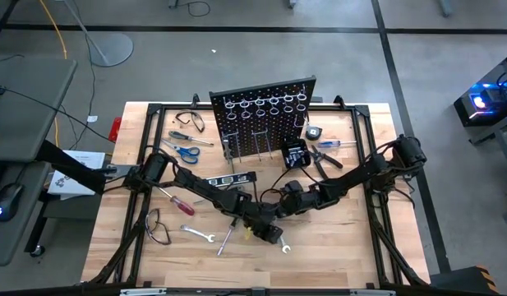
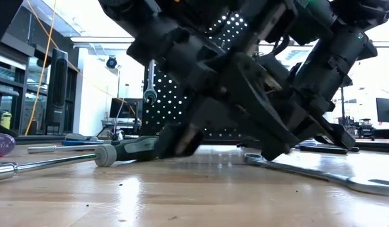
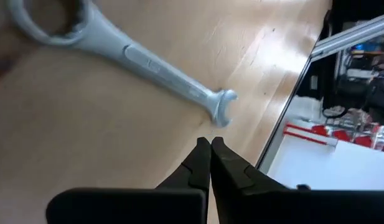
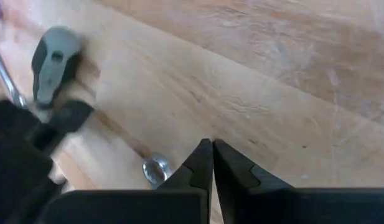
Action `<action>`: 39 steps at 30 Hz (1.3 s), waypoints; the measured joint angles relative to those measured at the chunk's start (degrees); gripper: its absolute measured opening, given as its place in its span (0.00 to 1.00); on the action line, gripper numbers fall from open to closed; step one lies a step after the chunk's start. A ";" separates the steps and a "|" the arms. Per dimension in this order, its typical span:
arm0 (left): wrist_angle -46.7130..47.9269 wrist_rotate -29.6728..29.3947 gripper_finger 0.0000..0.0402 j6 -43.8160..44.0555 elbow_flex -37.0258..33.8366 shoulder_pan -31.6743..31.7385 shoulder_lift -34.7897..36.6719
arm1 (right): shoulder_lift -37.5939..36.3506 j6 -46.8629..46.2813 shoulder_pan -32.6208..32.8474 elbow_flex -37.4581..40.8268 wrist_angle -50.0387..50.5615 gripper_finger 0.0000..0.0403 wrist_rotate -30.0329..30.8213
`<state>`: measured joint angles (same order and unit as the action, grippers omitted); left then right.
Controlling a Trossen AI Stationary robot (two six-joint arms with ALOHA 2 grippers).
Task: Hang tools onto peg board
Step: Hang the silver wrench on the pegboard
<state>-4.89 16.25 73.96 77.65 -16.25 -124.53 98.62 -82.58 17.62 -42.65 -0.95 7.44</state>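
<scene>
Both arms reaching in low over front-centre of bench [image 1: 335,247], wrists nearly meeting.

Left tool [image 3: 210,142]: fingers pressed together, pinching nothing, tips just beside open end of silver wrench [image 3: 142,59] lying flat on the wood. Same wrench in high view at [image 1: 284,247], just right of left tool [image 1: 269,234].

Right tool [image 4: 212,144]: fingers pressed together, nothing between them, hovering over bare wood just beside left arm. Grey-handled screwdriver [image 4: 53,65] close by; in high view at [image 1: 227,238], just left of the arms.

Peg board [image 1: 265,115] upright at back-centre of bench, row of silver rings [image 1: 265,103] along top.

Remaining tools loose on bench: blue-handled scissors [image 1: 183,151], red-handled screwdriver [image 1: 179,203], second wrench [image 1: 197,233], blue-handled screwdrivers [image 1: 187,137], pliers [image 1: 323,158].
</scene>
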 joint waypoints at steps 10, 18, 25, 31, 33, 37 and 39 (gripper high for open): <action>18.42 -11.43 0.00 -16.19 0.04 -2.29 10.03 | -3.23 16.39 0.66 -0.02 -6.00 0.00 -8.48; 18.15 -22.48 0.00 -18.88 0.07 -6.93 13.14 | -0.33 18.27 0.60 -0.02 -12.00 0.00 -7.91; 18.77 -26.07 0.00 -14.53 0.02 -10.63 13.27 | 2.09 18.13 0.57 -0.01 -12.99 0.00 -7.79; 18.75 -27.98 0.00 -12.10 0.02 -11.37 13.27 | 2.91 17.98 0.27 -0.02 -13.03 0.00 -7.01; 18.68 -28.00 0.00 -11.92 0.02 -11.41 13.27 | 3.79 17.48 0.27 0.00 -13.00 0.00 -7.33; 18.69 -28.36 0.00 -11.37 0.00 -11.45 13.27 | 5.41 16.30 0.27 -0.13 -14.53 0.00 -7.72; 18.71 -28.63 0.00 -11.13 0.00 -11.45 13.27 | 6.06 14.08 0.27 -0.21 -14.33 0.00 -7.19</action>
<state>13.82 -12.38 62.83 77.65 -27.70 -111.26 104.68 -68.50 17.89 -42.86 -15.28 0.25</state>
